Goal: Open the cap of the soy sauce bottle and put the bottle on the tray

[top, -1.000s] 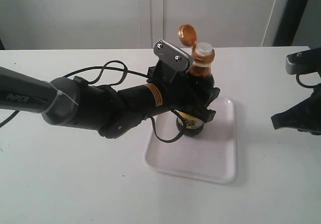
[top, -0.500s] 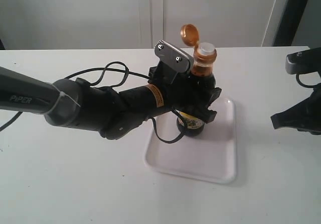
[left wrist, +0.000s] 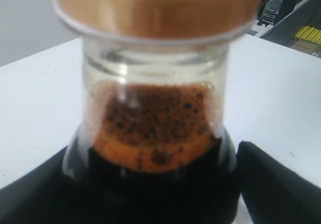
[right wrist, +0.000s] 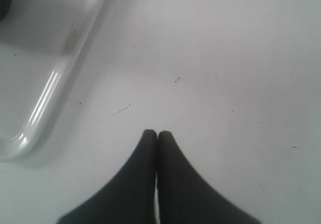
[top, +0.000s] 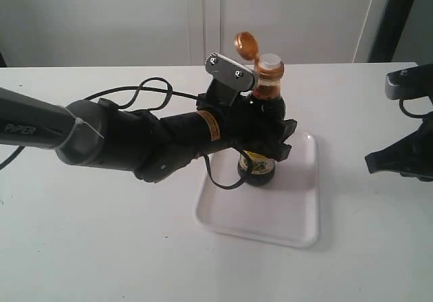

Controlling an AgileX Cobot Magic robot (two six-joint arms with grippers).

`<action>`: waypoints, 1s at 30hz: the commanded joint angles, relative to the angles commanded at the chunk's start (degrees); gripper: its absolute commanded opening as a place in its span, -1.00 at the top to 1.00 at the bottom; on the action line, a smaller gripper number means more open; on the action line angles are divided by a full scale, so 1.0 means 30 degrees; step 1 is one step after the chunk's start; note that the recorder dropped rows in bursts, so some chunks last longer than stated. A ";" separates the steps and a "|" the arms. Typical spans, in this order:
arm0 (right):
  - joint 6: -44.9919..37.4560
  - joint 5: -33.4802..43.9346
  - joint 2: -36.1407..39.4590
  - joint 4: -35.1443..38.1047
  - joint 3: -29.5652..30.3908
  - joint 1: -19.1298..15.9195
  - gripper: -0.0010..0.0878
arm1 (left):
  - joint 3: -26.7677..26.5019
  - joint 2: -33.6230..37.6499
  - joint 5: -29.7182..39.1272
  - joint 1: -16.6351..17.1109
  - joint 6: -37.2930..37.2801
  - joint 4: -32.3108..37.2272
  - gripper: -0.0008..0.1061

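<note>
On the flat white rectangular plastic tray (top: pixel 291 214) stands the small clear glass soy sauce bottle (top: pixel 260 160), dark-filled, its round golden-brown flip-top cap (top: pixel 247 44) hinged open above the white spout. Since a moment ago the bottle has shifted slightly leftward and looks settled upright. The left pincer (top: pixel 267 136) clasps its body; letting go appears to be what remains. The right pincer (right wrist: pixel 157 148), clenched empty, hovers over the white worktop (top: pixel 101 248) beside the tray.

— Bright, even, diffuse; soft shadow beneath the tray (top: pixel 298 231) on the white desk (top: pixel 101 248).
— Heavily blurred up close on the soy sauce bottle (left wrist: pixel 153 133); glare streak along the tray rim, right wrist view.
</note>
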 joint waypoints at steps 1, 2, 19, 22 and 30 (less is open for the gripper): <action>0.0000 0.0000 0.0000 0.0000 0.0000 0.0000 0.98 | 0.0000 -0.0326 0.0493 0.0000 0.0000 0.0000 -0.68; 0.0000 0.0000 0.0000 0.0000 0.0000 0.0000 0.98 | 0.0000 -0.0367 0.0693 0.0000 0.0000 0.0000 -0.71; -0.0039 0.0000 0.0000 0.0036 0.0000 0.0000 0.98 | 0.0000 -0.2008 0.7608 0.0000 -0.3482 0.1494 -0.98; -0.0039 0.0000 0.0000 0.0036 0.0000 0.0000 0.98 | 0.0000 -0.2328 1.0223 -0.0178 -0.4525 0.1755 -0.98; -0.0039 0.0045 0.0000 0.0156 0.0000 0.0000 0.98 | 0.0000 -0.4256 1.8216 -0.1176 -0.3486 0.1755 -0.86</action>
